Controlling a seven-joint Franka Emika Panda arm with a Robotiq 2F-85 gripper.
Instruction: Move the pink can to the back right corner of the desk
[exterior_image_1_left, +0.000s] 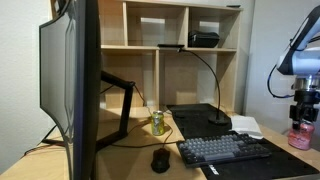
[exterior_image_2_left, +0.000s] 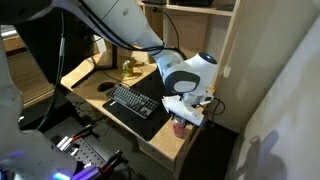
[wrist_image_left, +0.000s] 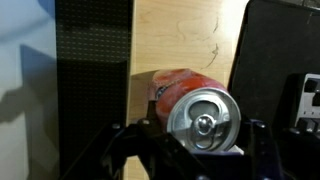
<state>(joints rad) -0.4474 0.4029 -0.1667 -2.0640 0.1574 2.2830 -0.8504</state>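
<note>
The pink can (wrist_image_left: 172, 88) with its silvery top fills the middle of the wrist view, upright between my two fingers. My gripper (wrist_image_left: 192, 128) is shut on the can, one finger against each side near the top. In both exterior views the gripper (exterior_image_1_left: 301, 112) (exterior_image_2_left: 182, 108) reaches down over the can (exterior_image_1_left: 300, 137) (exterior_image_2_left: 180, 127) at the right end corner of the light-wood desk (exterior_image_1_left: 150, 146) (exterior_image_2_left: 88, 70). The can's base touches the desk.
A dark keyboard (exterior_image_1_left: 225, 150) (exterior_image_2_left: 134, 101) lies on a black mat (wrist_image_left: 270, 60) beside the can. A yellow-green can (exterior_image_1_left: 157, 122) (exterior_image_2_left: 128, 68), a black mouse (exterior_image_1_left: 160, 160), a desk lamp (exterior_image_1_left: 217, 120), a large monitor (exterior_image_1_left: 70, 80) and a cubby shelf unit (exterior_image_1_left: 180, 50) stand further along.
</note>
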